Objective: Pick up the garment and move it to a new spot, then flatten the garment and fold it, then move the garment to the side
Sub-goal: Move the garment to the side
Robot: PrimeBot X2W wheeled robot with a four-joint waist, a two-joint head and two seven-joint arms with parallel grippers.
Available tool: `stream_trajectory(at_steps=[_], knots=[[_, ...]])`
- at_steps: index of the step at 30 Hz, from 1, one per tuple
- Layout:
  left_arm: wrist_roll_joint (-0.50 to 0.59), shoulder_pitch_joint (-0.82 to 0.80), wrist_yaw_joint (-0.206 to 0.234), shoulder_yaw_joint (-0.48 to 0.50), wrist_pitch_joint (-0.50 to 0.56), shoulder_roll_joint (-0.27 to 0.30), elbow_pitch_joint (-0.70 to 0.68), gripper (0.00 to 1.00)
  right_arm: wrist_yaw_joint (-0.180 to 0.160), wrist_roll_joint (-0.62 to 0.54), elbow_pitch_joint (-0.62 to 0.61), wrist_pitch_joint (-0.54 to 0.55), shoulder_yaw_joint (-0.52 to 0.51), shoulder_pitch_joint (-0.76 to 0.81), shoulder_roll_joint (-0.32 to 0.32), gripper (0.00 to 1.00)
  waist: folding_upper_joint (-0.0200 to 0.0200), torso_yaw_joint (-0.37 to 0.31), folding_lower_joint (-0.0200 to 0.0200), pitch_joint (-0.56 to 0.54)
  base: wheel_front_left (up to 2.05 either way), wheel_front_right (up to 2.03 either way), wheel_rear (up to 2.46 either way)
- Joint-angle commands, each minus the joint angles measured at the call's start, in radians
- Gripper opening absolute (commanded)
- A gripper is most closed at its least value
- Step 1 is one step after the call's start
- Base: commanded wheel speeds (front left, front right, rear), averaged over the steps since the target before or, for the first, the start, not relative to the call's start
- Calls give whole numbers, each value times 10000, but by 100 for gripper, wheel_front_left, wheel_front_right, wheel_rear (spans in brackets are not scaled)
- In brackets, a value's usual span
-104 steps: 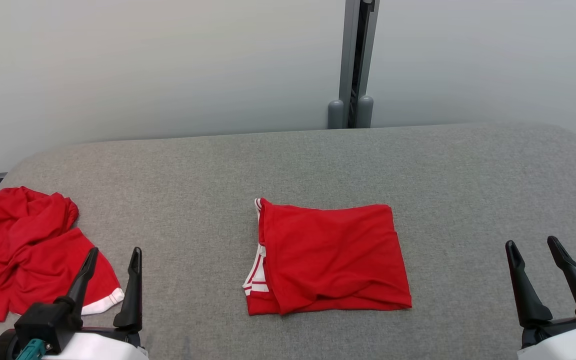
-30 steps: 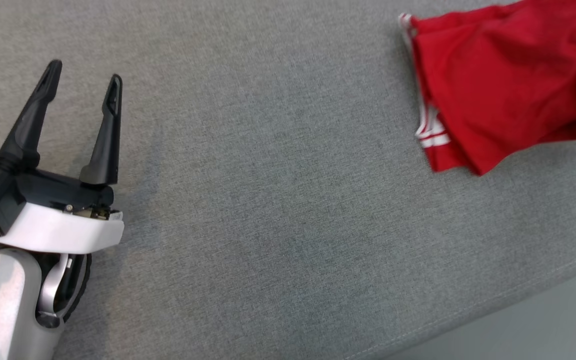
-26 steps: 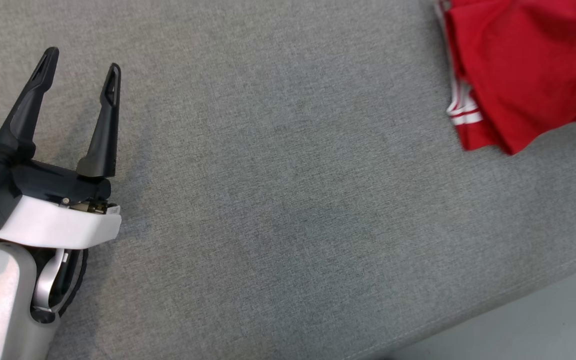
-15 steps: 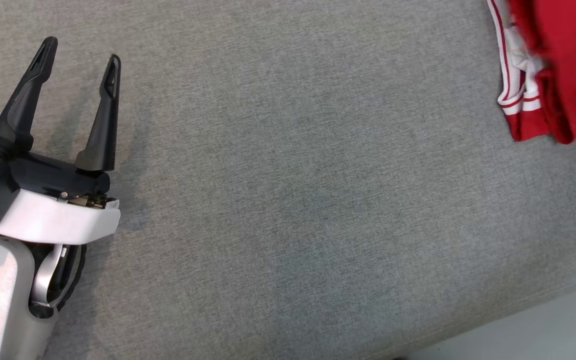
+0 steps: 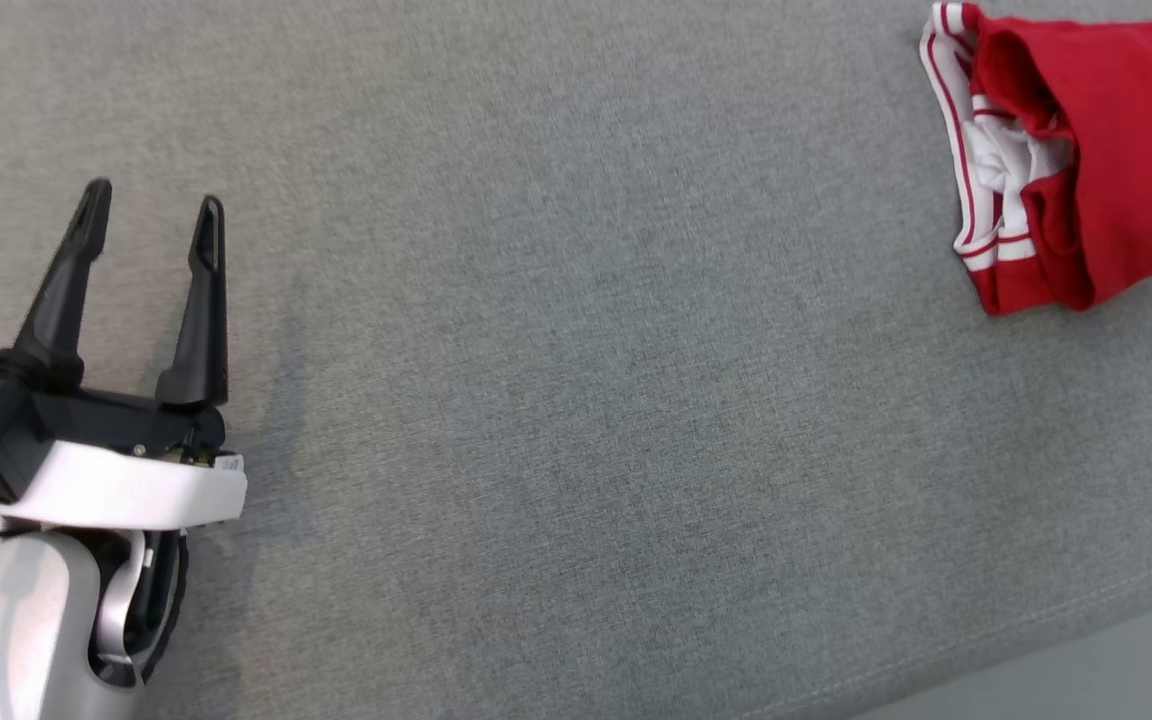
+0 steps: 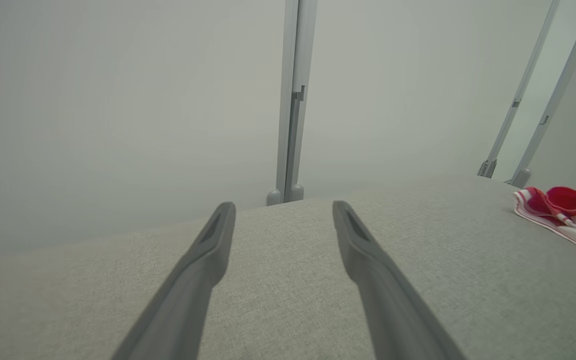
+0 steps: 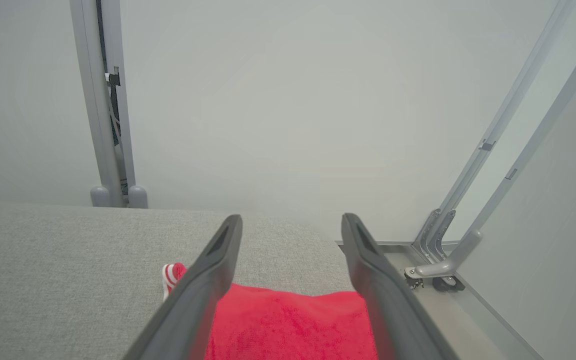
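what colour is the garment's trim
The trim is white with thin red stripes, on a red garment; clearest in the head view.

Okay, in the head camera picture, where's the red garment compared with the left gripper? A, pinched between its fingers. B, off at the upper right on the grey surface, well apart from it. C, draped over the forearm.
B: the red garment lies at the upper right on the grey surface, far from the open left gripper.
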Motion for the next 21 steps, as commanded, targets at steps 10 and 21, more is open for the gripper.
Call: stream_trajectory(at_steps=[10,21], knots=[[-400,994,381,266,-539,-447,611,100,-7,-409,-2793,-6,-344,2893,1295,100,0,1189,0,-1847,0,0,0],[-662,2002,395,721,-843,-590,1116,100,-7,-601,-4619,886,-379,5149,2086,100,0,2097,0,-3141,0,0,0]])
